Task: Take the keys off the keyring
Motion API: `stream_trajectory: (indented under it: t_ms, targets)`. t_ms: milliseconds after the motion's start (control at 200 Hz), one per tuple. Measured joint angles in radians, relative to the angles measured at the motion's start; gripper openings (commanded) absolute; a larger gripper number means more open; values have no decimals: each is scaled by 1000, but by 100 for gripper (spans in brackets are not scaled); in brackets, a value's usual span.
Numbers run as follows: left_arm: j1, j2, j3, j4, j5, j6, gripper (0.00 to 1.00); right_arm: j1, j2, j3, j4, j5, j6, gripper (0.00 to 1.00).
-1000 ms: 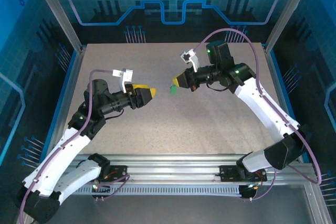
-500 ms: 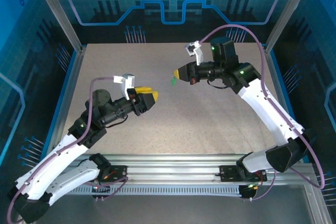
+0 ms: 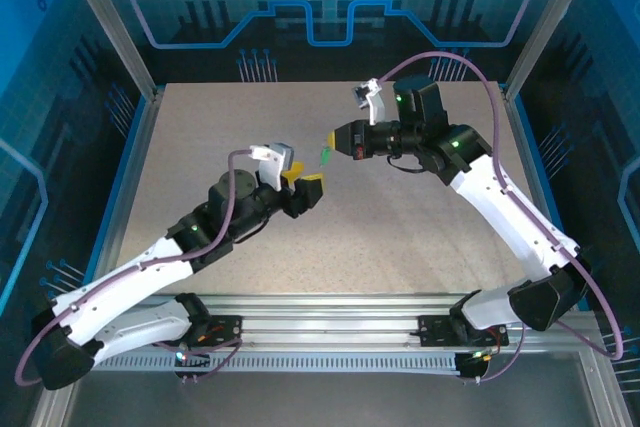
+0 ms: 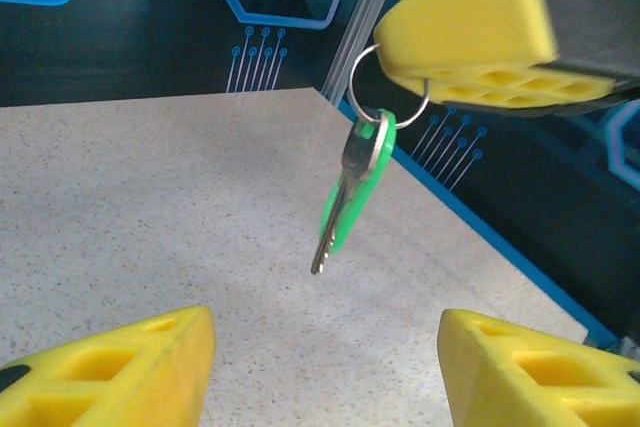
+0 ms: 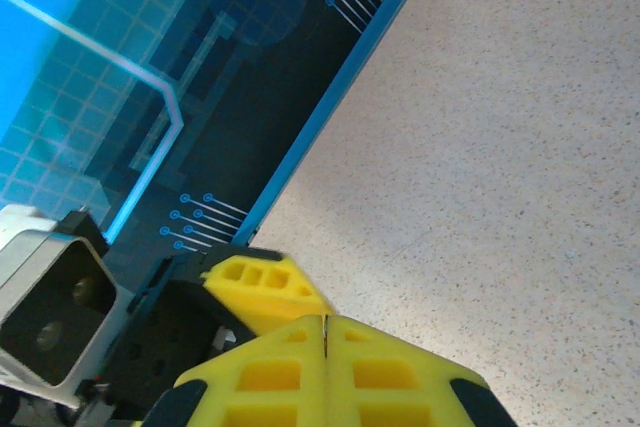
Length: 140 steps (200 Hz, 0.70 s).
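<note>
Looking at the two arms from the top camera, the right gripper (image 3: 335,139) is up in the air over the far middle of the table (image 3: 420,237), pointing left. Its yellow fingers (image 5: 270,372) are pressed flat together with no gap, and they're pinching the keyring (image 4: 351,77). From the left wrist cam you can see the thin wire loop poking out from under those fingers. The keys (image 4: 350,192) dangle off that ring, a bright green head with a greyish metal blade pointing down and tilted a bit, well clear of the tabletop.

The left gripper (image 3: 305,187) sits just below and to the left of the keys, aimed up at them. Its fingers are spread wide with nothing between them and they're not touching anything.

The surface is a speckled beige board. Around it is a blue enclosure wall (image 3: 300,7) with a circuit-style pattern, held in aluminium framing (image 3: 330,309).
</note>
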Motion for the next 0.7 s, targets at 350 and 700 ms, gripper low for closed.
stream_trajectory:
  t_ms: [350,700]
  targets:
    - [-2,89,98,56,-59,83,34,13,-26,-3,23,-1,30,0]
    - [-2,93,103,71,5,146,46,13,-35,-35,66,-18,63,0]
